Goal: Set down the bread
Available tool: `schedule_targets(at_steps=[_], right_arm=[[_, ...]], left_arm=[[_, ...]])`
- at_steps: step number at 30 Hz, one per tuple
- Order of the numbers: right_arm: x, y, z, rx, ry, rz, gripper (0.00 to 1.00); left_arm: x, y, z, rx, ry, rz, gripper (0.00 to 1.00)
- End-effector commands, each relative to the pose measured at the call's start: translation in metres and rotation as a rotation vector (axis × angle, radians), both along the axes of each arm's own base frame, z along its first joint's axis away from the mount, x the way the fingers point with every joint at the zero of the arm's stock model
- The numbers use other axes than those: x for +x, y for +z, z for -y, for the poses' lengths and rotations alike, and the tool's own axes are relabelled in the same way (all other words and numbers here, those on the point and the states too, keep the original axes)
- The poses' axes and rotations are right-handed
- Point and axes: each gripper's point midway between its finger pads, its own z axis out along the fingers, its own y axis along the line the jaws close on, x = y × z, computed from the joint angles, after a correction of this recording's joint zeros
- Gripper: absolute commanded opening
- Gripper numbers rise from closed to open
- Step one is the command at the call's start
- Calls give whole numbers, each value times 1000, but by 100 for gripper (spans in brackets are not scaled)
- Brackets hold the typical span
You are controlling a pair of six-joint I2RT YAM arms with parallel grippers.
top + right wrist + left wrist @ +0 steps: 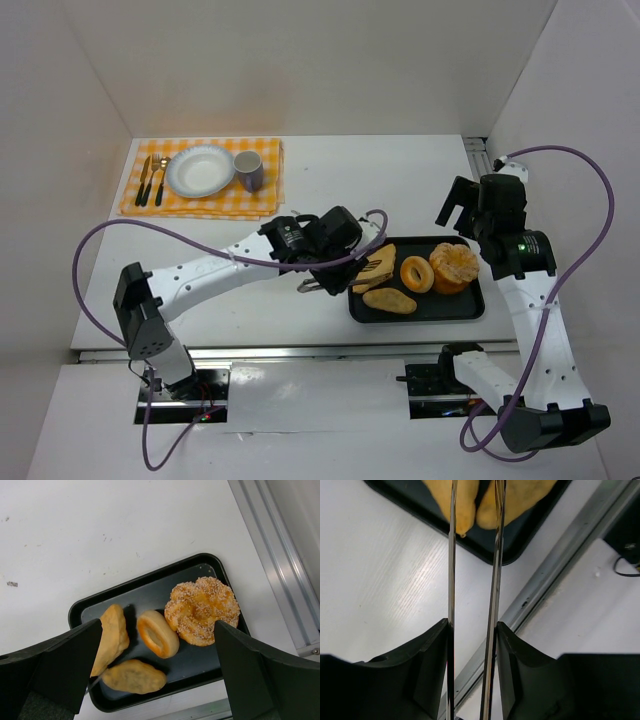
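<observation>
My left gripper is shut on a pair of metal tongs, whose two blades run forward to the breads at the left end of the black tray. The tips lie by the wedge-shaped bread and the oval bread; I cannot tell if they pinch either. A ring bread and a big sesame bread also lie in the tray. My right gripper is open and empty, high above the tray.
A white plate, a cup and cutlery sit on a yellow checked placemat at the back left. The table's metal front rail runs just near the tray. White walls stand on three sides.
</observation>
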Motion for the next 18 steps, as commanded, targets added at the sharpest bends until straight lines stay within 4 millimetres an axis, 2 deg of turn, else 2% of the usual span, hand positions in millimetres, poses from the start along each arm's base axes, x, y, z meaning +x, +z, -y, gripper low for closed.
schedule_targets(at_steps=[1,4,8,9,12,14,18], right_arm=[[-7,5,3,-15,-2,2,100],[-7,5,1,-10,6,1,100],[-7,1,2,-11,6,-8,100],[-7,1,2,-11,6,-8,100],[-6,-1,0,-5,13,-8,100],[-6,-1,-2,0,21,-9,100],[-6,-1,-2,0,21,-9,100]], left_arm=[[-13,56,21,-191,-110,10,52],[-28,54,29,-201,-169,-23,52],[-21,30,21,-115,-171,-10,54],[-20,33,20,-111,-166,-4,54],[-26,17,21,-57,-224,-35,54],[-23,12,21,-33,-224,-31,54],[-25,-4,25,12,-239,-38,62]])
